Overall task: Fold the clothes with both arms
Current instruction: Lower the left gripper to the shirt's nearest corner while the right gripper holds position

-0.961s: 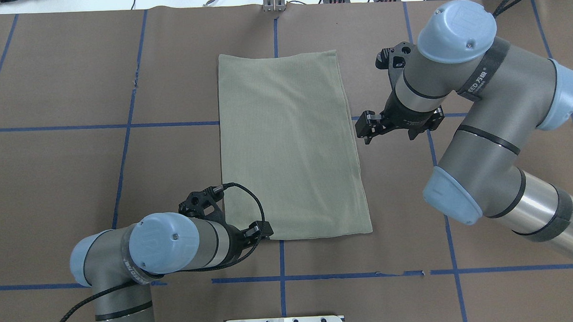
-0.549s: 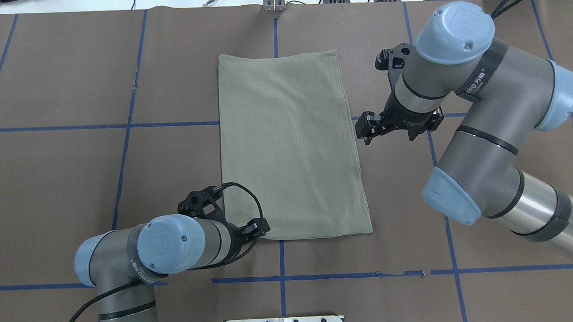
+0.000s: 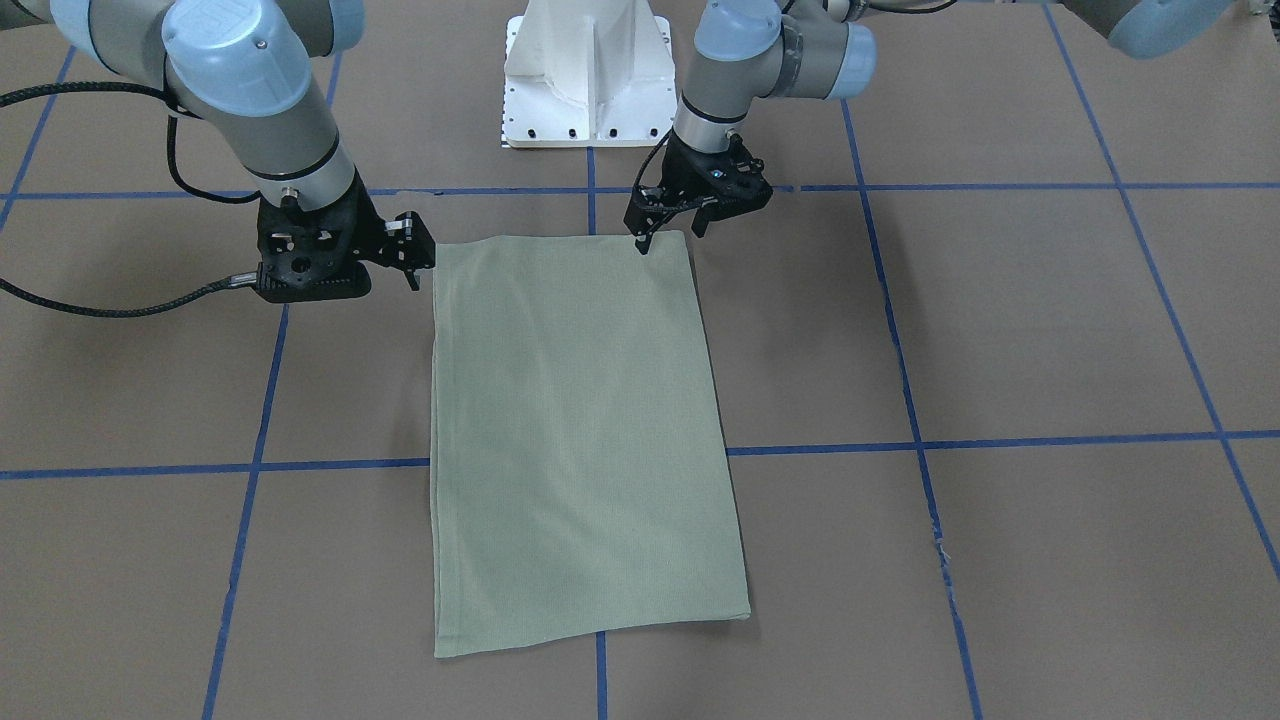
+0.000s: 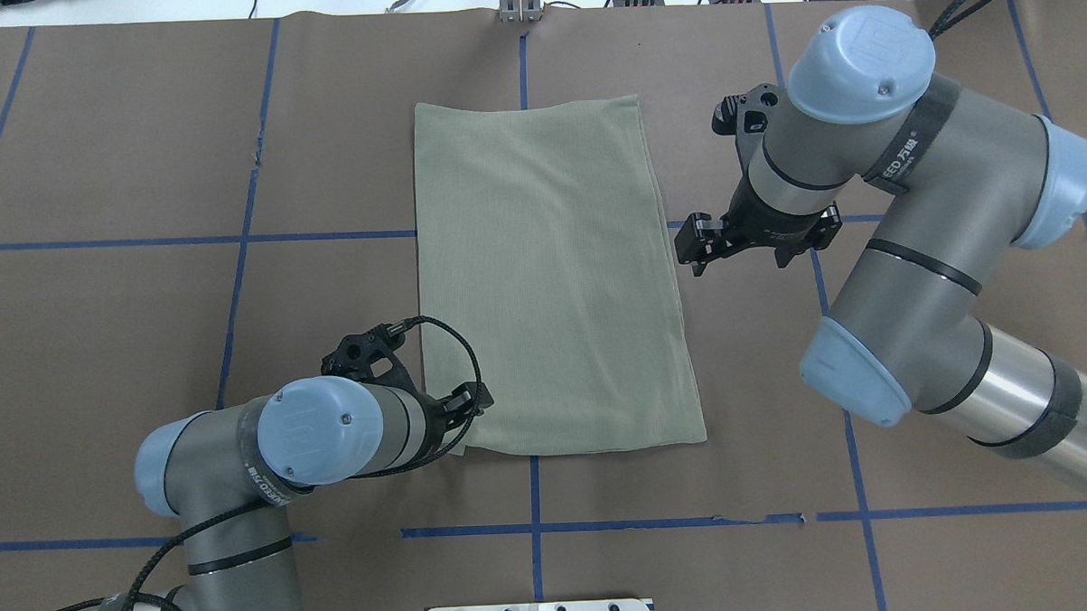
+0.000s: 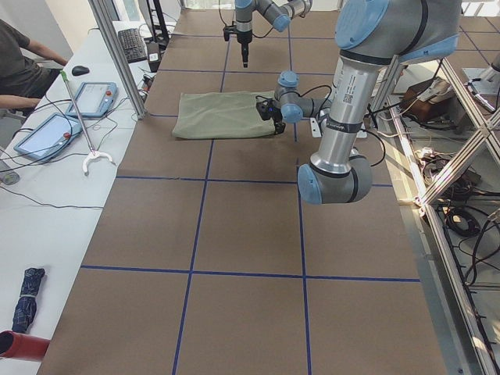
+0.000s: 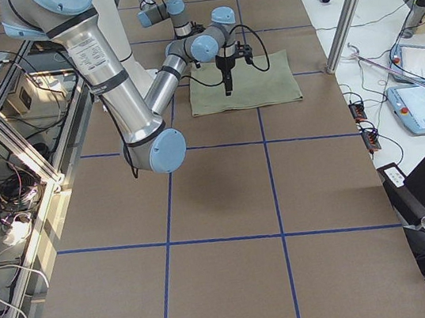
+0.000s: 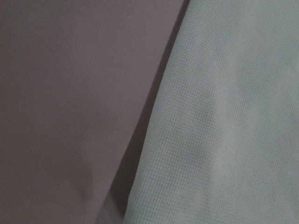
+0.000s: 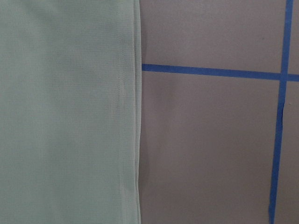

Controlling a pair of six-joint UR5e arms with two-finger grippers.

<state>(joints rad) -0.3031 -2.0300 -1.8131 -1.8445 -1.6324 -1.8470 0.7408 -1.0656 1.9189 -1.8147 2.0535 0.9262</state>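
**Left arm slides near the shirt's near corner, second fold not yet started**

A pale sage-green knit shirt [image 4: 552,278], already folded into a long narrow rectangle, lies flat in the middle of a brown counter marked with blue tape lines [image 4: 147,355]. Its long sides run from the robot's edge of the counter toward the far edge.

Over the last second the left black two-finger end effector [image 3: 670,238] has moved along the shirt's left edge, away from the robot, still close to its near left corner. Its fingers are apart. One fingertip [image 3: 640,247] sits low over the shirt, and the other is just off the cloth.

The right black two-finger end effector [image 4: 691,246] has barely moved. It hovers just beside the middle of the shirt's right edge, and its fingers look apart and hold nothing.

Neither end effector has hold of the shirt. The left arm seems to be lining up a corner pinch, while the right is not yet at a corner.
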